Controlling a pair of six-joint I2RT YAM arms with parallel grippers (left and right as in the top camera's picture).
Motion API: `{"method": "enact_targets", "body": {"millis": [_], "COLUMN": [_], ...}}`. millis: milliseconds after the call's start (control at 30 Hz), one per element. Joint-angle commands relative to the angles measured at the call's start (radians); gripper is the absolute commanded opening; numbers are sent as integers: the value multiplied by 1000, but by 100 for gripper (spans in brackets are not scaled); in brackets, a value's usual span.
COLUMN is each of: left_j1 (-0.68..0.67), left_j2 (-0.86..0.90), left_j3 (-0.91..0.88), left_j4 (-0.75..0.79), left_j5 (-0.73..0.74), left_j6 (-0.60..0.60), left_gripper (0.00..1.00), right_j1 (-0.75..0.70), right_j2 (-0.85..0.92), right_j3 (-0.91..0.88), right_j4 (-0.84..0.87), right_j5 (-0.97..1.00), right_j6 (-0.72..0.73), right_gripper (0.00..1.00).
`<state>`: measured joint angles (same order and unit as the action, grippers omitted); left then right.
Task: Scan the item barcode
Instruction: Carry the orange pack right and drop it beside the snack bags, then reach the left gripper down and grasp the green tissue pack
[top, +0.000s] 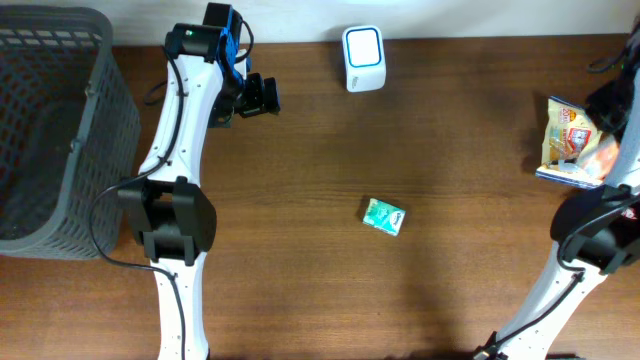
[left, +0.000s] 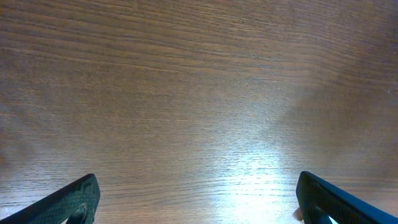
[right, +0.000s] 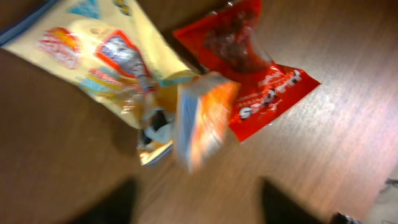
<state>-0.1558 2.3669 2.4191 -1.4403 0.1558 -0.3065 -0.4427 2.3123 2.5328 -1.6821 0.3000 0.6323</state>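
Green packet (top: 383, 216) alone mid-table; both grippers stand apart and hold nothing.

The packet lies slightly skewed on bare wood, well apart from the white scanner (top: 362, 58) at the far edge of the table (top: 470, 280), with open room on every side. At the right edge a blurred orange-and-white box (right: 202, 118) overlaps a yellow bag (right: 93, 56) and a red bag (right: 261, 68). The right gripper (right: 196, 205) hangs over them, its dark fingers spread with only wood between. The left gripper (left: 196, 199), jaws wide, is over bare wood near the far edge, between the scanner and the grey basket (top: 50, 130) at the left edge.
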Motion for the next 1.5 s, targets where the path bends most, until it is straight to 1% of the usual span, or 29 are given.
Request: {"method": "enact_targets", "body": {"millis": [0, 100, 300, 367, 467, 567, 633, 700, 833, 900, 967, 1067, 1133, 1167, 1233, 1300, 1467], "left_j1": [1, 1, 1, 1, 1, 1, 1, 1, 1, 1, 1, 1, 1, 1, 1, -6, -81], "left_j2": [-10, -10, -10, -10, -10, -10, -10, -10, -10, -10, -10, -10, -10, -10, -10, -10, -10], "left_j3": [3, 3, 3, 3, 3, 3, 3, 3, 3, 3, 3, 3, 3, 3, 3, 3, 3], "left_j4": [-1, -1, -1, -1, -1, -1, -1, -1, -1, -1, 0, -1, -17, -45, -49, -74, -107], "left_j5": [-8, -8, -8, -8, -8, -8, -8, -8, -8, -7, -7, -2, 24, 32, 117, 155, 155], "left_j6": [12, 12, 12, 12, 12, 12, 12, 12, 12, 12, 12, 10, 8, 8, 9, 11, 138], "left_gripper": [99, 99, 99, 99, 99, 99, 99, 99, 99, 99, 99, 99, 99, 99, 99, 99, 99], "right_j1": [-2, -1, -1, 6, 47, 130, 213, 318, 470, 525, 568, 607, 620, 625, 629, 627, 626], "right_j2": [1, -3, -74, -120, -203, -245, -249, -249, -249, -249, -249, -247, -247, -247, -247, -247, -247], "right_j3": [-42, -42, -32, -31, -32, -32, -32, -51, -85, -87, -87, -87, -87, -87, -87, -87, -87], "right_j4": [-6, -10, -13, -6, -13, -17, -17, -17, -17, -17, -17, -16, -17, -16, -16, -16, -16], "right_j5": [11, -91, -291, -374, -563, -624, -625, -587, -527, -488, -391, -316, -320, -354, -406, -401, -401], "right_j6": [-14, -108, -134, -169, -340, -473, -499, -498, -497, -497, -498, -497, -496, -483, -475, -475, -475], "right_gripper": [96, 97, 97, 97, 97, 97, 97, 97, 99, 99, 99, 98, 98, 99, 98, 98, 99]}}
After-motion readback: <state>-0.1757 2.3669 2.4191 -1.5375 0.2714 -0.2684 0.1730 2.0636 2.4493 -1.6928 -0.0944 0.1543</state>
